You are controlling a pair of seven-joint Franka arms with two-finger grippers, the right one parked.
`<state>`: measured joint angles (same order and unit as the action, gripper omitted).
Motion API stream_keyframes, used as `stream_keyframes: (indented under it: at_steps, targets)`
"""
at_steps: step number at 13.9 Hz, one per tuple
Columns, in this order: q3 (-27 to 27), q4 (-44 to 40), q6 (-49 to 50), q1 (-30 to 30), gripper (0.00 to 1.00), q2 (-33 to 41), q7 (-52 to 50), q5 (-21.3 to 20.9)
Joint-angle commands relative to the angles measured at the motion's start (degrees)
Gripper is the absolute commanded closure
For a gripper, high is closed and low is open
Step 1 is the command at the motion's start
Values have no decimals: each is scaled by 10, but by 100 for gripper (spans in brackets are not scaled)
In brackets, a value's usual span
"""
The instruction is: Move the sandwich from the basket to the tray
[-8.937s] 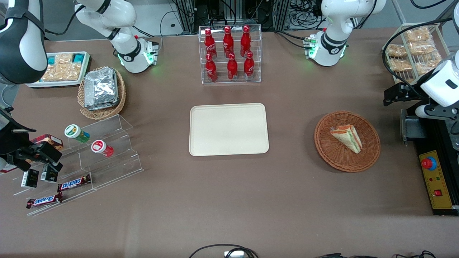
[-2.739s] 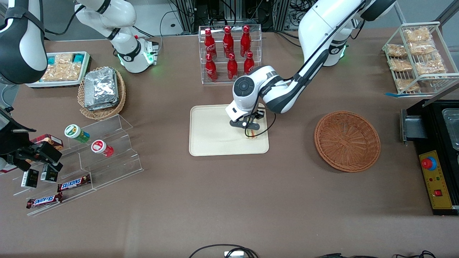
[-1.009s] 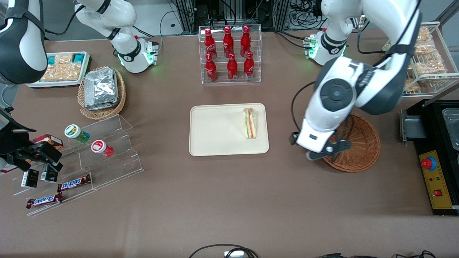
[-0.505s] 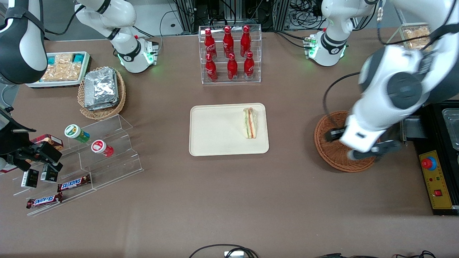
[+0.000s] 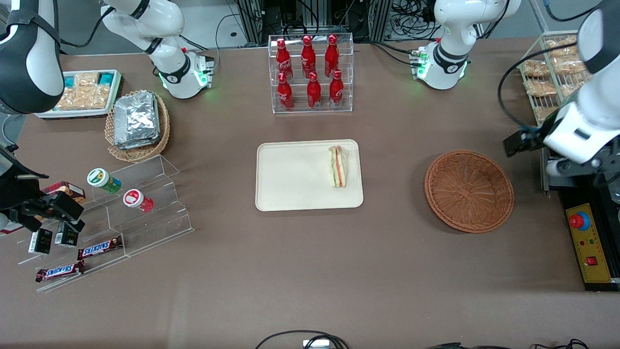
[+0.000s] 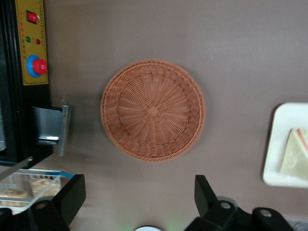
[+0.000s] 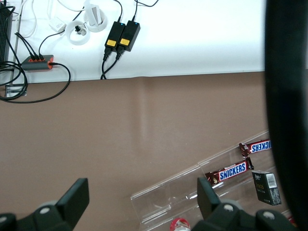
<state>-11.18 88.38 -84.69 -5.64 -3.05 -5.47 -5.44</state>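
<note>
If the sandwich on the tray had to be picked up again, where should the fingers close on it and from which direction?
Come from above and close across the flat bread faces of the sandwich, near its middle. It stands on edge on the tray, filling stripes up, so the faces are free. The gripper, open, hangs high beside the basket.

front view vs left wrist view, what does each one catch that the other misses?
Front only: the rack of red bottles, the foil packets in a tan basket, the clear stepped stand with snack bars, and the whole tray.

Both: the tool, open and holding nothing, high above the table beside the basket.

Also in both: the empty basket, the sandwich lying on the tray at the edge nearest the basket (the wrist view catches just that edge), and the yellow panel with the red button.
</note>
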Motion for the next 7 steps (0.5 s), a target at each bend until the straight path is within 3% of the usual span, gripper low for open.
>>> stream_keyframes:
  at_steps: [1, 7]
  targets:
    - [16, 19, 11, -1, 0, 37, 85, 9]
    - [17, 14, 8, -2, 0, 38, 162, 32]
